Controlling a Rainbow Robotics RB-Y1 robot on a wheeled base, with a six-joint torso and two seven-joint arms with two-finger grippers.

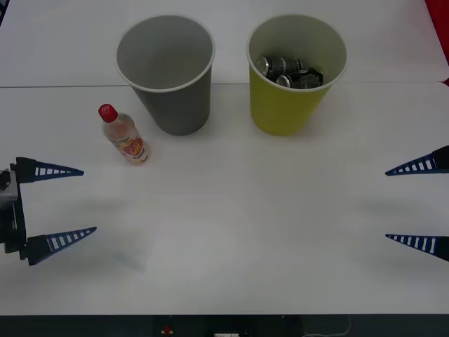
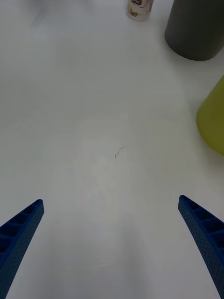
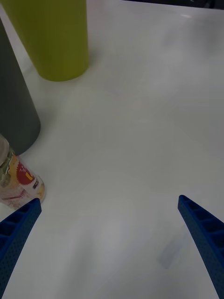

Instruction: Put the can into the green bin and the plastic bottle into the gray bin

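A smooth, matt white table (image 1: pixel 231 232) is seen. The plastic bottle (image 1: pixel 124 135) is clear, with a glossy label. The gray bin (image 1: pixel 168 77) and green bin (image 1: pixel 291 84) appear matt; shiny metal cans (image 1: pixel 287 71) are seen inside the latter.

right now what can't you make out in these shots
- Gray bin floor: front view, hidden by its own wall.
- Cans in the green bin: front view, count unclear, partly behind the rim.
- Plastic bottle label text: front view, too small; cut off by the edge in both wrist views.
- Left pincer and right pincer, both open: arms cut by frame edges.
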